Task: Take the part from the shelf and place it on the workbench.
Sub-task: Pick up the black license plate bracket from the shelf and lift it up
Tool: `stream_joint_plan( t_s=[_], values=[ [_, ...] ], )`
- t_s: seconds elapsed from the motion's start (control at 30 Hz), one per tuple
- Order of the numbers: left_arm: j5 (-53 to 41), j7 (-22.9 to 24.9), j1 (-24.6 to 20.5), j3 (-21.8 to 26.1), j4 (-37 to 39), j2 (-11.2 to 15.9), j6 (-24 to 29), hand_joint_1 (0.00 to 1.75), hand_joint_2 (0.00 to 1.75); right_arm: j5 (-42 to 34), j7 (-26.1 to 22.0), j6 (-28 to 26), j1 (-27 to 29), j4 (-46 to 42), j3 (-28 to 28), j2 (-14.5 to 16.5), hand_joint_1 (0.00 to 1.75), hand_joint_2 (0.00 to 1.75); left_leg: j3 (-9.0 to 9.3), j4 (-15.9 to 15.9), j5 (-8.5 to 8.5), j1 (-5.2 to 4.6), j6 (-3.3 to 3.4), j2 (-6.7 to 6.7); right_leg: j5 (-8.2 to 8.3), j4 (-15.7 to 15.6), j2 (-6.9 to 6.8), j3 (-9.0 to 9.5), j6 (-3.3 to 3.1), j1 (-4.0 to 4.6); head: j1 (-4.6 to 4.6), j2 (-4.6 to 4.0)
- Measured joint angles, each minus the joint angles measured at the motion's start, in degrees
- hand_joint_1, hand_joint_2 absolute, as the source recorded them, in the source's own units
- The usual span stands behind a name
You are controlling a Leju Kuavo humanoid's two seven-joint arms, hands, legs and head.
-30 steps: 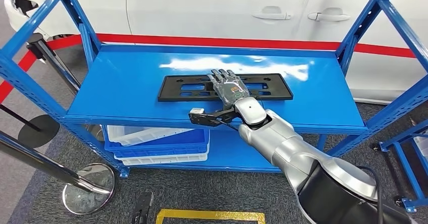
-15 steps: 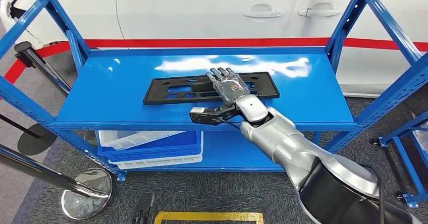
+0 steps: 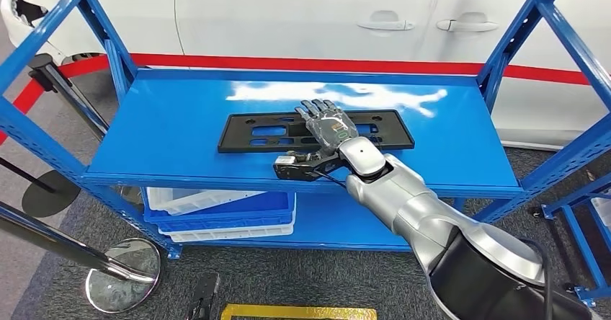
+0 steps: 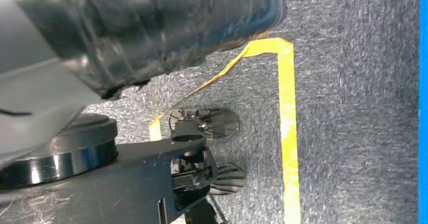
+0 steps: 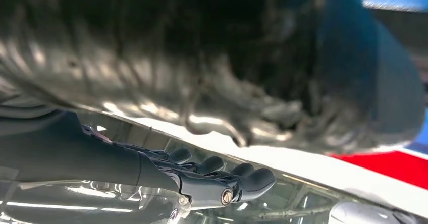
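The part is a long flat black plate with slots point(image 3: 252, 132), lying on the top board of the blue shelf point(image 3: 166, 125). My right hand point(image 3: 328, 129) is stretched flat over the plate's middle with its fingers straight and its thumb out to the side; whether it touches the plate I cannot tell. In the right wrist view its dark fingers point(image 5: 222, 178) show extended, holding nothing. My left arm hangs down; in the left wrist view a blurred dark cover of the left hand point(image 4: 151, 27) sits above the carpet, its fingers in view.
White and blue bins point(image 3: 223, 208) are stacked on the lower shelf. Blue uprights point(image 3: 569, 39) frame the shelf's corners. A white car point(image 3: 302, 17) stands right behind it. A chrome stanchion base point(image 3: 119, 284) and yellow floor tape point(image 3: 299, 311) lie in front.
The whole picture swayed left, then back right, so the camera moved. My right hand has stayed flat over the black plate in the same pose.
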Motion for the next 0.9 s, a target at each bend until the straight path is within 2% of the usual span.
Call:
stream_joint_plan(
  t_s=[0.03, 0.07, 0.13, 0.23, 0.3, 0.37, 0.4, 0.43, 0.47, 0.5, 0.53, 0.57, 0.6, 0.67, 0.73, 0.77, 0.83, 0.87, 0.9],
  values=[
    [-0.1, 0.0, -0.1, 0.0, 0.0, 0.0, 0.0, 0.0, 0.0, 0.0, 0.0, 0.0, 0.0, 0.0, 0.0, -0.1, 0.0, 0.0, 0.03, 0.4, -0.46, -0.03, -0.34, -0.02, 1.45, -3.2, -0.04, 1.46, 0.02, -0.04, 0.03, 0.0],
    [-0.1, 0.0, -0.1, 0.0, 0.0, 0.0, 0.0, 0.0, 0.0, 0.0, -0.1, 0.0, -0.1, 0.0, 0.0, -0.1, 0.0, 0.0, -0.07, 0.8, -0.81, -0.08, -0.69, -0.04, 2.02, -5.6, -0.07, 2.54, -0.17, -0.03, 0.03, 0.0],
    [-0.2, 0.1, -0.3, 0.0, 0.0, 0.0, 0.0, 0.0, 0.0, 0.1, -0.1, 0.0, -0.1, -0.1, 0.0, -0.2, 0.0, 0.0, -0.32, 1.1, -1.08, -0.25, -1.27, -0.07, 1.43, -6.9, 0.01, 3.21, -0.76, 0.21, -0.02, 0.0],
    [-0.4, 0.2, -0.3, 0.0, 0.0, 0.0, 0.0, 0.0, 0.0, 0.2, -0.1, 0.0, -0.1, -0.1, 0.0, -0.3, 0.0, 0.0, -0.53, 2.0, -1.92, -0.1, -2.12, 0.02, 1.04, -7.4, 0.14, 3.77, -1.92, 0.09, -0.15, 0.0],
    [-0.5, 0.2, -0.4, -0.1, 0.0, 0.0, 0.0, 0.0, 0.0, 0.2, -0.2, 0.0, -0.2, -0.2, 0.0, -0.4, 0.0, 0.0, -3.02, 7.0, -3.98, 0.01, -2.61, 0.08, 0.75, -7.6, 0.13, 4.44, -2.56, -0.02, -0.34, 0.0],
    [-0.6, 0.3, -0.4, -0.1, 0.0, 0.0, 0.0, 0.0, 0.0, 0.2, -0.2, 0.1, -0.1, -0.2, 0.0, -0.3, 0.0, 0.0, -7.25, 14.0, -5.92, 0.02, -2.83, 0.08, 0.34, -7.6, 0.14, 4.94, -2.96, 0.12, -0.43, 0.0],
    [-0.6, 0.3, -0.3, -0.1, 0.0, 0.1, 0.0, 0.0, 0.0, 0.2, -0.3, 0.1, 0.0, -0.2, 0.0, -0.3, 0.0, 0.0, -8.84, 16.1, -5.84, 0.02, -2.81, 0.08, 0.1, -7.6, 0.18, 5.24, -3.06, 0.23, -0.43, 0.0],
    [-0.6, 0.4, -0.2, -0.1, 0.0, 0.1, -0.1, 0.0, 0.0, 0.2, -0.3, 0.2, 0.0, -0.2, 0.0, -0.4, 0.0, 0.0, -9.47, 16.1, -4.71, 0.0, -2.67, 0.08, -0.16, -7.6, 0.24, 5.6, -3.09, 0.34, -0.43, 0.0],
    [-0.7, 0.4, -0.1, -0.2, 0.0, 0.1, -0.1, 0.0, 0.0, 0.3, -0.3, 0.3, 0.1, -0.2, 0.0, -0.4, 0.0, 0.0, -9.03, 13.9, -2.63, -0.05, -2.38, 0.08, -0.45, -7.6, 0.3, 6.04, -3.06, 0.45, -0.43, 0.0],
    [-0.7, 0.4, -0.1, -0.2, 0.0, 0.1, -0.1, 0.0, 0.0, 0.3, -0.3, 0.3, 0.1, -0.2, 0.0, -0.4, 0.0, 0.0, -7.76, 10.3, -0.06, -0.17, -1.96, 0.07, -0.76, -7.6, 0.36, 6.49, -3.0, 0.52, -0.42, 0.0],
    [-0.8, 0.4, -0.2, -0.2, 0.0, 0.1, -0.1, 0.0, 0.0, 0.4, -0.3, 0.3, 0.1, -0.2, 0.0, -0.4, 0.0, 0.0, -6.22, 6.7, 1.77, -0.39, -1.48, 0.06, -1.04, -7.7, 0.39, 6.85, -2.88, 0.62, -0.38, 0.0],
    [-0.8, 0.4, -0.3, -0.2, 0.0, 0.1, -0.1, 0.0, 0.0, 0.5, -0.3, 0.3, 0.0, -0.2, 0.0, -0.4, 0.0, 0.0, -4.84, 3.6, 2.82, -0.64, -1.05, 0.04, -1.26, -7.7, 0.42, 7.07, -2.7, 0.68, -0.37, 0.0],
    [-0.8, 0.4, -0.3, -0.2, 0.0, 0.2, -0.1, 0.0, 0.0, 0.6, -0.3, 0.3, 0.0, -0.2, 0.0, -0.4, 0.0, 0.0, -4.01, 1.8, 3.03, -0.86, -0.76, 0.02, -1.4, -7.8, 0.43, 7.14, -2.46, 0.68, -0.39, 0.0],
    [-0.9, 0.4, -0.3, -0.2, 0.0, 0.2, 0.0, 0.0, 0.0, 0.6, -0.4, 0.3, 0.0, -0.2, 0.0, -0.4, 0.0, 0.0, -3.51, 0.8, 2.5, -1.1, -0.52, -0.04, -1.46, -8.0, 0.44, 7.19, -1.97, 0.62, -0.46, 0.0],
    [-1.0, 0.5, -0.3, -0.2, 0.0, 0.2, 0.3, 0.0, 0.0, 0.7, -0.5, 0.2, 0.0, -0.2, 0.0, -0.4, 0.0, 0.0, -2.87, -0.1, 2.64, -0.71, -0.23, 0.03, -1.88, -8.0, 0.31, 7.29, -1.45, 0.67, -0.46, 0.0],
    [-1.1, 0.6, -0.3, -0.2, 0.0, 0.2, 0.4, 0.0, 0.0, 0.7, -0.6, 0.2, 0.0, -0.2, 0.0, -0.5, 0.0, 0.0, -2.38, -0.6, 2.71, -0.5, -0.04, 0.08, -2.63, -6.9, 0.22, 6.92, -1.24, 0.73, -0.39, 0.0],
    [-1.2, 0.6, -0.3, -0.2, 0.0, 0.2, 0.5, 0.0, 0.0, 0.6, -0.8, 0.0, 0.0, -0.2, 0.0, -0.6, 0.0, 0.0, -1.61, -1.2, 2.62, -0.34, 0.31, 0.13, -5.24, -1.3, 0.08, 4.25, -0.91, 0.72, -0.21, 0.0],
    [-1.2, 0.7, -0.3, -0.2, 0.0, 0.2, 0.4, 0.0, 0.0, 0.4, -1.1, -0.1, 0.2, -0.2, 0.0, -0.6, 0.0, 0.0, -1.41, -1.2, 2.46, -0.33, 0.46, 0.14, -6.63, 2.5, 0.06, 2.14, -0.78, 0.62, -0.15, 0.0],
    [-1.2, 0.7, -0.3, -0.2, 0.0, 0.2, 0.3, 0.0, 0.0, -0.1, -1.5, -0.5, 0.4, -0.2, 0.0, -0.7, 0.0, 0.0, -1.27, -1.1, 2.26, -0.32, 0.55, 0.13, -7.21, 5.6, 0.05, 0.22, -0.62, 0.49, -0.14, 0.0]
  ],
)
